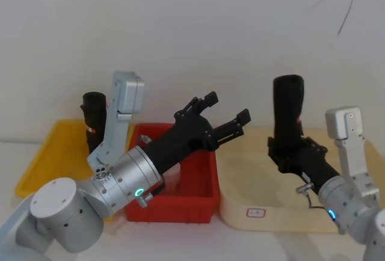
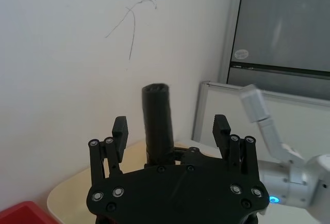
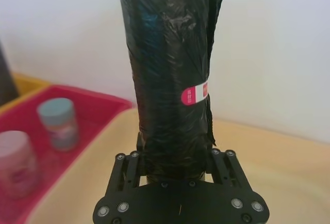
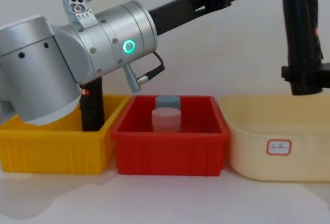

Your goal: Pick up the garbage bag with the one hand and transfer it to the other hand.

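Centre of frame, the left tool [image 1: 227, 107] gapes wide over the red bin [image 1: 171, 205], aimed right at the garbage bag [image 1: 287, 107]. That bag stands upright, right of frame above the cream bin [image 1: 289, 218], base clamped in the right tool [image 1: 289, 153], well apart from the left.

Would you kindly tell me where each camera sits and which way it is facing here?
Head: high, looking down on the red bin; left gripper open, right gripper holding the garbage bag.
Chest: low, facing the red bin's side; left arm looms large.
Left wrist: behind its open jaws, facing the garbage bag.
Right wrist: behind its jaws, looking up the garbage bag.
Both wrist views share the garbage bag.
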Available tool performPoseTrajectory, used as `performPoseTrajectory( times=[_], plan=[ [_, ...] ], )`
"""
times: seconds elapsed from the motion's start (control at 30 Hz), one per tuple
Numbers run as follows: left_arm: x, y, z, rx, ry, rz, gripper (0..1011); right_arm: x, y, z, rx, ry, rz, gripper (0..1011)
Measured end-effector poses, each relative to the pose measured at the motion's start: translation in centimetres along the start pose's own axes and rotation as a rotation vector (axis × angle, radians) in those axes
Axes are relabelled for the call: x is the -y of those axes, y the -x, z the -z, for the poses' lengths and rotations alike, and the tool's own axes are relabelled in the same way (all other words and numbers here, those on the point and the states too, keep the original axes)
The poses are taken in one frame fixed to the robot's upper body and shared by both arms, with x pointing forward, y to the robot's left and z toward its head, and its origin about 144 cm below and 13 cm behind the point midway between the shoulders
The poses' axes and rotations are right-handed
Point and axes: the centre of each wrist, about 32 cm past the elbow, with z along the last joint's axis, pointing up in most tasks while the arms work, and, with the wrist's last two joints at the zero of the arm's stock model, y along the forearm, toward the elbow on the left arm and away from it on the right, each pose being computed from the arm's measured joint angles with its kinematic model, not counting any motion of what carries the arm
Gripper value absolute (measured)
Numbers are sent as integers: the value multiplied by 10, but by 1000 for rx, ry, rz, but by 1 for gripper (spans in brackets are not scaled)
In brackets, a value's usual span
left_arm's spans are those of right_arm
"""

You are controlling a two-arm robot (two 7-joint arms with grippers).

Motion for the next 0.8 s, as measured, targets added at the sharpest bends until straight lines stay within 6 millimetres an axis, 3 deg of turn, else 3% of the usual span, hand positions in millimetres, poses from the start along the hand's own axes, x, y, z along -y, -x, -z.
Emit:
performPoseTrajectory(
  times=[0.53, 0.8],
  plan=[
    [0, 0, 0, 0, 0, 0, 1001, -15, -17, 6, -3, 48, 84, 1000],
    [0, 0, 0, 0, 0, 0, 1001, -12, -16, -3, 5, 13, 80, 999]
  ],
)
